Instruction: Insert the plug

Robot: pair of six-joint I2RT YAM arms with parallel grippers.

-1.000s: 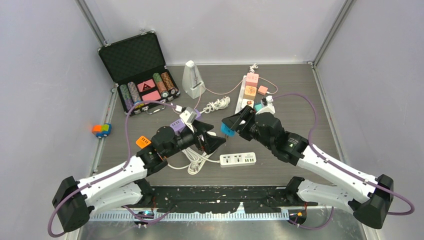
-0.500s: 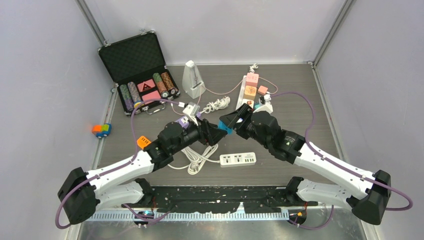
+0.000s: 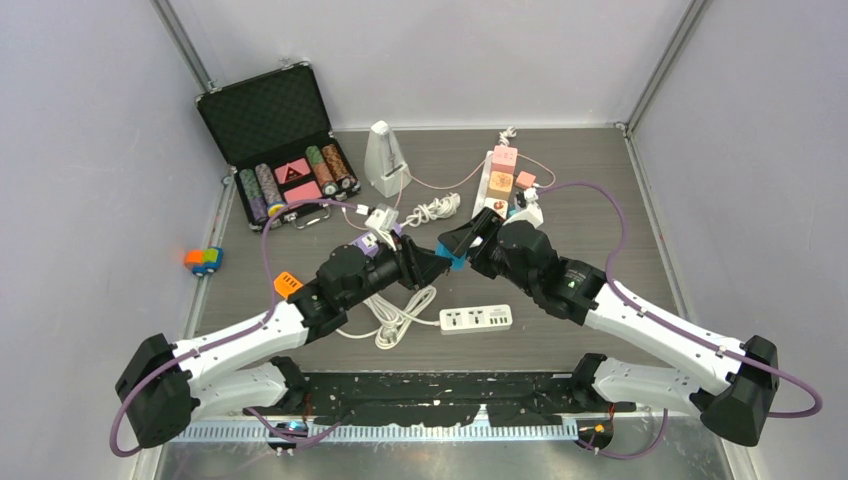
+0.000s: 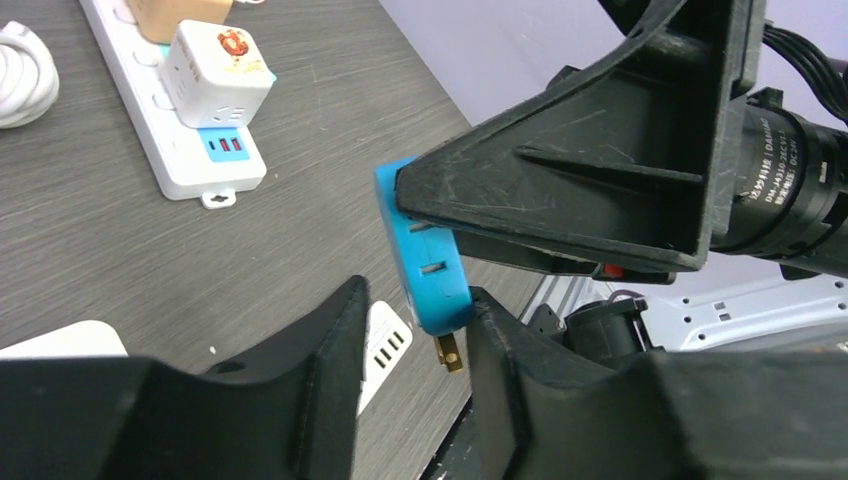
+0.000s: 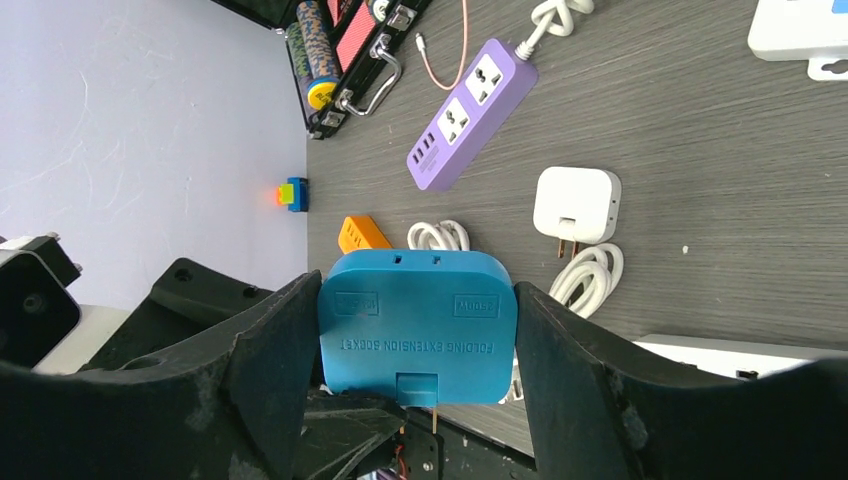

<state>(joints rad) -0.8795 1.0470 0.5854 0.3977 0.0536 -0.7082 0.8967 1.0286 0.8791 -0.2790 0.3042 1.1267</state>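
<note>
Currently your right jaws are clamping the blue plug (image 5: 417, 325); your left jaws are straddling its pin end, part-open.

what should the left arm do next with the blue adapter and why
Probably close the left gripper onto the blue adapter. The adapter's pronged end sits between its fingers, one finger against it and a gap beside the other, while the right gripper clamps the adapter's sides in mid-air. The right should let go only once the left grips firmly.
</note>
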